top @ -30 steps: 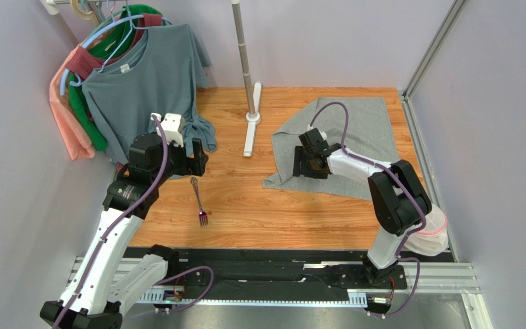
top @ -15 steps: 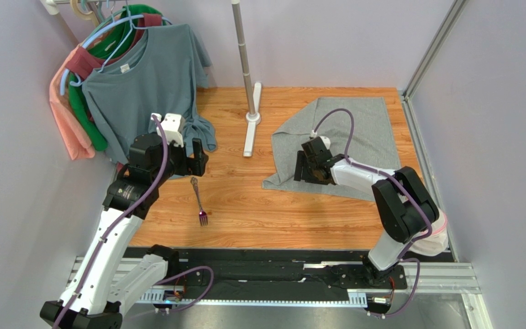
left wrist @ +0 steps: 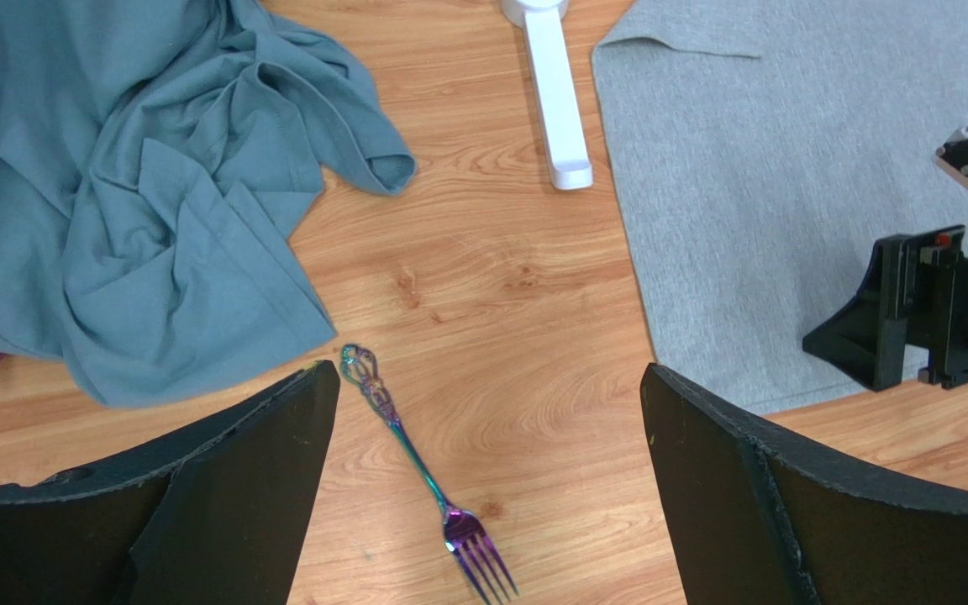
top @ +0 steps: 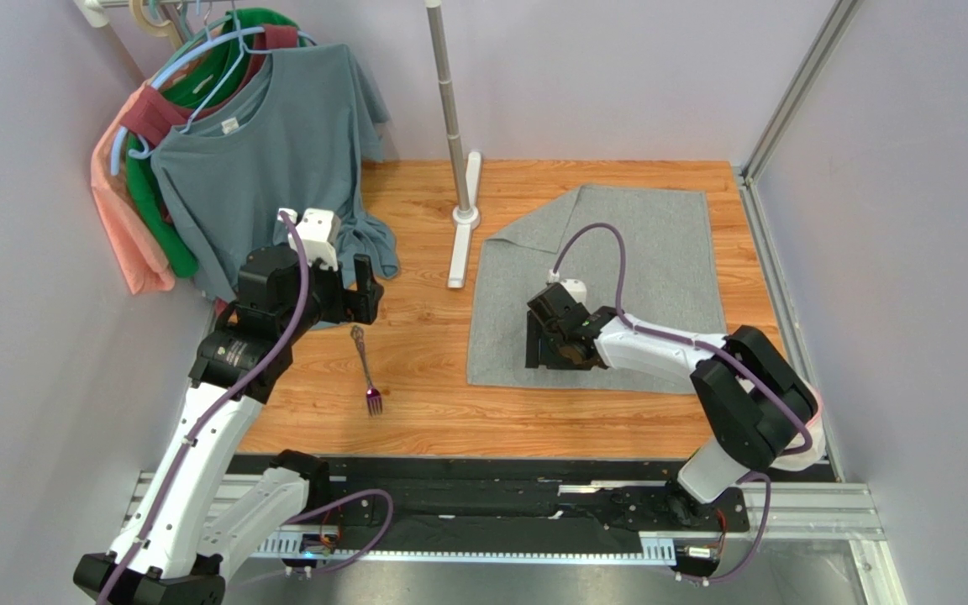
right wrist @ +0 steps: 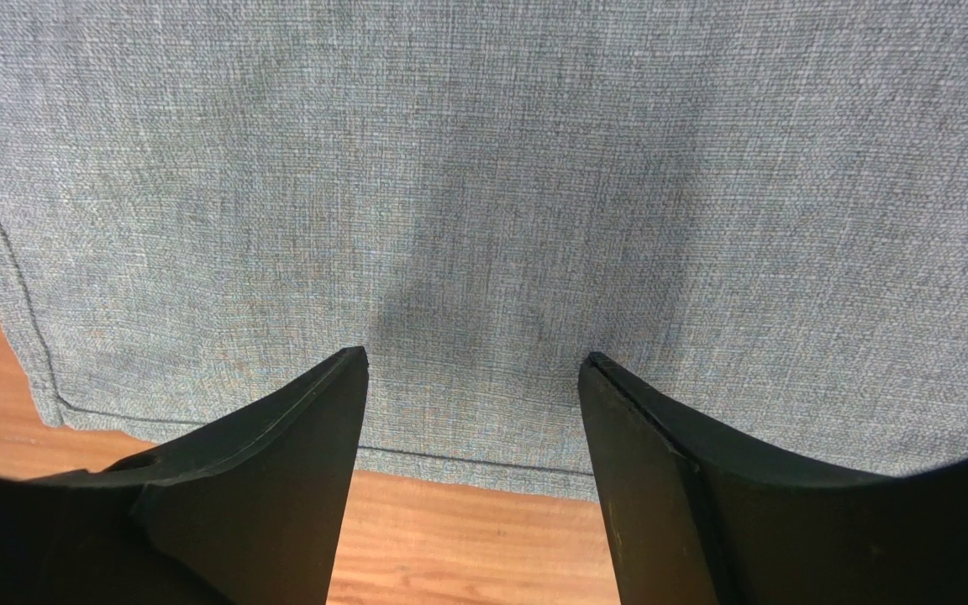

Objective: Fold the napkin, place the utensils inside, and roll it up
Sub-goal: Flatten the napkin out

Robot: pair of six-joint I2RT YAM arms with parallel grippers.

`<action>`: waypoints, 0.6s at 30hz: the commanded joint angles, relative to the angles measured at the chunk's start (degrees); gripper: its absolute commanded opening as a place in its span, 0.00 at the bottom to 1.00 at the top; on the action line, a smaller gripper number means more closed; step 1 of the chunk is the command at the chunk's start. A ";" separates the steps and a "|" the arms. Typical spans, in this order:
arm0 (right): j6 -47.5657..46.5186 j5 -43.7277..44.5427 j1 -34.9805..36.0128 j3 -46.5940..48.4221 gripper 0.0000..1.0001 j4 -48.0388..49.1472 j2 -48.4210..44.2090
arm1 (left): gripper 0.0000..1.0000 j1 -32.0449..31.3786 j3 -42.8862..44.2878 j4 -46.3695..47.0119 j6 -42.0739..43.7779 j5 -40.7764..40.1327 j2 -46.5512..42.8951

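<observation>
The grey napkin (top: 653, 265) lies spread flat on the right half of the wooden table. My right gripper (top: 547, 343) stands low over its near-left part, open. In the right wrist view the napkin (right wrist: 477, 177) fills the frame, and the right gripper (right wrist: 474, 359) holds nothing, its tips just above the hemmed near edge. The fork (top: 367, 372), slim and iridescent, lies on bare wood left of the napkin. My left gripper (top: 360, 293) hovers above its handle end, open wide. In the left wrist view the fork (left wrist: 420, 466) lies under the left gripper (left wrist: 487, 378), tines pointing near.
A blue-grey T-shirt (top: 268, 151) hangs at the back left with other garments, its hem (left wrist: 136, 189) spilling onto the table beside the fork. A white pole stand (top: 464, 221) rises between the shirt and the napkin. A metal frame post (top: 792, 88) borders the right side.
The napkin's bunched left part has been drawn out flat toward the near left. My right gripper moved the same way, lower and nearer. The left arm and fork have not moved.
</observation>
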 commanded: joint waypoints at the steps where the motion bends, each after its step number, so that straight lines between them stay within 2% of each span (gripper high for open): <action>1: 3.94 -2.01 2.27 -1.57 0.69 -7.45 -1.38 | 0.99 -0.43 -0.17 1.49 1.19 0.22 -0.66; 5: 1.67 -0.88 2.54 4.30 0.71 -11.65 -5.34 | 0.99 -0.43 -0.17 1.49 1.28 0.13 -0.57; 9: -2.46 3.52 0.26 16.50 0.72 -14.22 -5.70 | 0.99 -0.43 -0.17 1.41 1.37 -0.22 -0.48; 13: -5.54 3.35 -5.45 24.87 0.70 -12.47 1.30 | 0.99 -0.43 -0.08 1.32 1.45 -1.36 -0.22; 18: -7.74 0.36 -11.87 35.33 0.62 -9.57 12.65 | 0.99 -0.43 -0.17 1.23 1.37 -1.37 0.74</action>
